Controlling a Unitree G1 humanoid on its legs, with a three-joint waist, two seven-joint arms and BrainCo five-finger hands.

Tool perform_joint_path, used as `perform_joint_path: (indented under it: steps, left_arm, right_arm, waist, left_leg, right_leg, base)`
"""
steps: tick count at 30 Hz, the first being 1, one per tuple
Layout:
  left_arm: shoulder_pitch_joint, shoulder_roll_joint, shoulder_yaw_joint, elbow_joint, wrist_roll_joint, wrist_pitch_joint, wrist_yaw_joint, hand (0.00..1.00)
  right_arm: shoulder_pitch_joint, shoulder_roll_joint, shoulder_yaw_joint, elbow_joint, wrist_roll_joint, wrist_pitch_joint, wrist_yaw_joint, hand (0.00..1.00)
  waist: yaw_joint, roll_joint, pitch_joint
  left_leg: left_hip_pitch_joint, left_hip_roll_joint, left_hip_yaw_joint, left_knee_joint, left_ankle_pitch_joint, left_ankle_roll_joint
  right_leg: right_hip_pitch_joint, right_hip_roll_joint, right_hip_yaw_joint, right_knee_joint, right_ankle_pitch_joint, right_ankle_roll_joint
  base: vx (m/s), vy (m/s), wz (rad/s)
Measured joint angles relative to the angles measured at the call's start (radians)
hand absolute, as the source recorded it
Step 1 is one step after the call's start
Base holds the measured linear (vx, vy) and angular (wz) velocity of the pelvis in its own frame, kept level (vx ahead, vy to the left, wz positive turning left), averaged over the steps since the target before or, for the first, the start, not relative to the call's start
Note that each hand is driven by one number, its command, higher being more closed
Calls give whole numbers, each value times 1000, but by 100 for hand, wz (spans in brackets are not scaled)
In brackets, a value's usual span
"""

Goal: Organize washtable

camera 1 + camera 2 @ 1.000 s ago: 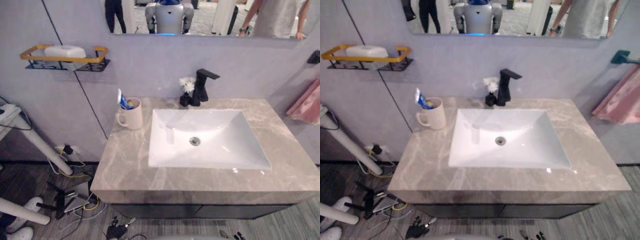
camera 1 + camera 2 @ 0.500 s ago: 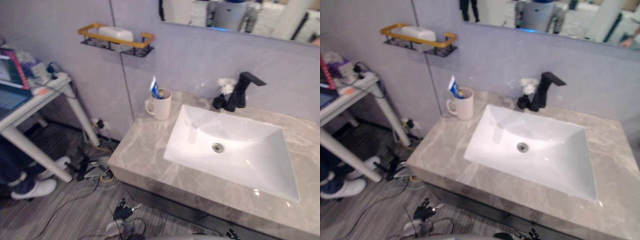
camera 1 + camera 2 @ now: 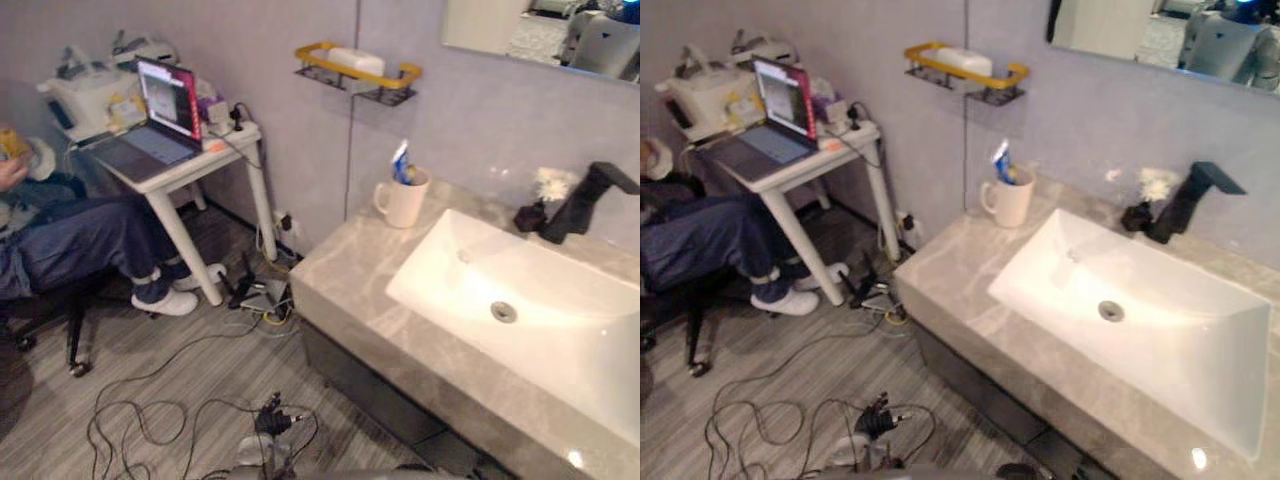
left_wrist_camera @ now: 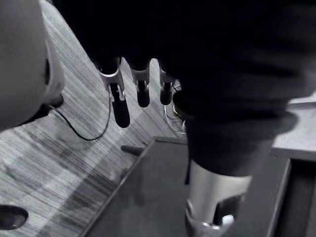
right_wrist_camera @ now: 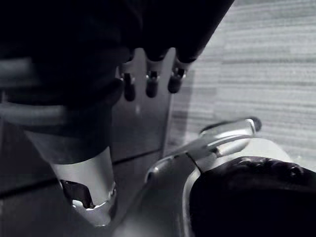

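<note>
The grey marble washtable (image 3: 350,290) holds a white sink (image 3: 560,290) with a black faucet (image 3: 585,200) behind it. A small white flower (image 3: 550,183) stands beside the faucet. Near the counter's back left corner sits a cream mug (image 3: 405,200) with a blue-and-white tube (image 3: 400,162) in it. A yellow wall rack (image 3: 357,70) above carries a white bar (image 3: 352,58). My left hand (image 4: 120,101) hangs over the striped floor beside the dark cabinet, fingers straight, holding nothing. My right hand (image 5: 150,84) hangs the same way, open and holding nothing.
Left of the washtable stands a white side table (image 3: 190,170) with an open laptop (image 3: 165,110). A seated person (image 3: 70,240) in dark trousers is beside it. Cables (image 3: 180,400) and plugs (image 3: 262,295) lie on the floor. A mirror (image 3: 1140,30) hangs above the counter.
The whole picture has swung to the left, so the camera moved; the side table and seated person have come into sight. Nothing on the counter has moved.
</note>
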Motion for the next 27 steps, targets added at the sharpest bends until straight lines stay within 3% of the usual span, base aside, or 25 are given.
perform_joint_path:
  steps: [4,6,11,17,20,23,24,25,26,27]
  left_arm:
    - [-1,47,-56,29,11,0,0,0]
    - [1,66,-60,33,12,1,-2,0]
    - [17,88,-59,34,13,0,-2,0]
    - [18,88,-50,34,32,-1,-4,0]
    - [13,89,-43,33,34,-2,-4,0]
    - [12,80,-43,43,50,-3,-5,0]
    - [12,82,-43,43,51,-4,-5,0]
    - [12,79,-43,43,51,-4,-3,0]
    - [12,77,-43,44,52,-3,-4,0]
    - [9,80,-43,44,53,-2,-3,0]
  right_arm:
    - [-5,0,17,1,-38,-5,-7,0]
    - [-4,-3,37,1,-56,-6,6,0]
    - [-29,-12,54,25,-93,-10,37,0]
    - [-59,-22,64,58,-143,-1,41,0]
    - [-81,-20,76,63,-156,6,41,0]
    - [-97,-34,79,83,-162,6,47,0]
    - [-96,-35,78,86,-162,8,60,0]
    - [-96,-36,76,90,-155,19,81,0]
    - [-94,-38,75,92,-153,27,89,0]
    - [-99,-46,77,94,-152,44,105,0]
  waist:
    - [-17,-12,-15]
    - [-17,-25,-25]
    - [-13,-29,-26]
    - [-3,-34,-26]
    - [6,-50,-19]
    - [8,-43,-16]
    - [10,-43,-16]
    - [9,-34,-15]
    - [5,-28,-10]
    - [5,-32,-7]
  left_leg:
    - [6,-66,-12,-68,9,-1]
    - [27,-100,-9,-138,44,6]
    - [81,-117,3,-188,73,8]
    - [75,-159,-42,-218,92,23]
    - [67,-188,-82,-219,86,32]
    - [78,-224,-153,-224,72,53]
    - [94,-232,-186,-232,73,62]
    - [110,-240,-222,-245,75,76]
    - [111,-241,-240,-249,76,82]
    - [110,-242,-278,-255,78,92]
  right_leg:
    - [17,-11,56,-63,21,22]
    - [18,-22,67,-98,36,30]
    - [63,-24,79,-148,69,33]
    - [84,-44,24,-175,69,53]
    - [106,-65,-28,-178,59,69]
    - [86,-109,-67,-14,49,85]
    - [50,-128,-51,106,57,74]
    - [0,-137,-4,233,68,36]
    - [-21,-127,29,266,49,28]
    - [-59,-80,81,281,0,11]
  base:
    - [-35,144,22]
    - [43,75,15]
    - [65,27,-7]
    - [109,5,19]
    - [131,17,53]
    - [127,65,74]
    - [137,102,93]
    - [141,88,86]
    - [156,61,89]
    - [121,33,73]
